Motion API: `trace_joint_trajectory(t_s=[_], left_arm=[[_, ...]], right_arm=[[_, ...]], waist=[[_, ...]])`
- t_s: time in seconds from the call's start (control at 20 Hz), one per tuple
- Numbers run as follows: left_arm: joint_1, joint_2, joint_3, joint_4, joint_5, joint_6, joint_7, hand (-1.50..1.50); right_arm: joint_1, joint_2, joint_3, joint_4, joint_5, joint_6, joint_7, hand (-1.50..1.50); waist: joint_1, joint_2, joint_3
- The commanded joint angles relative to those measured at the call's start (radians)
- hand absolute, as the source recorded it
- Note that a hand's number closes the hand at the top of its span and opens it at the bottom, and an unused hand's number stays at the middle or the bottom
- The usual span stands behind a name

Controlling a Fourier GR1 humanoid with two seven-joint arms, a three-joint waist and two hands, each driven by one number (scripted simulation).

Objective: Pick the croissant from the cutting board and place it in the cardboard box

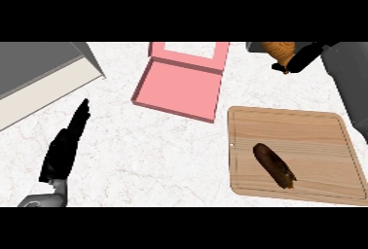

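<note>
I can see the left robot hand (66,146), resting near the tabletop's (144,160) left edge with its fingers straight and holding nothing, while the right robot hand shows only in part. At the far right corner the dark right gripper is partly cut off and holds an orange-brown item; a grey slab (43,73) fills the far left corner. The dark brown, elongated croissant (274,164) lies on the wooden cutting board (287,126) at the near right, with the open pink box (179,82) just beyond the board's far left corner.
</note>
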Motion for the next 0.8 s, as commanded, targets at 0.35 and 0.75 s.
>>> trace_joint_trajectory(t_s=[0.35,0.75], left_arm=[[-0.015,0.036,0.042,-0.023,0.03,-0.04,0.026,0.0],[0.063,0.029,0.039,-0.084,0.03,-0.046,0.015,0.0]], right_arm=[[-0.195,0.1,-0.038,0.061,-0.091,0.14,0.026,1.5],[-0.255,0.232,-0.006,0.072,-0.068,0.053,0.188,1.5]], waist=[[-0.019,-0.007,-0.002],[-0.016,-0.009,-0.002]])
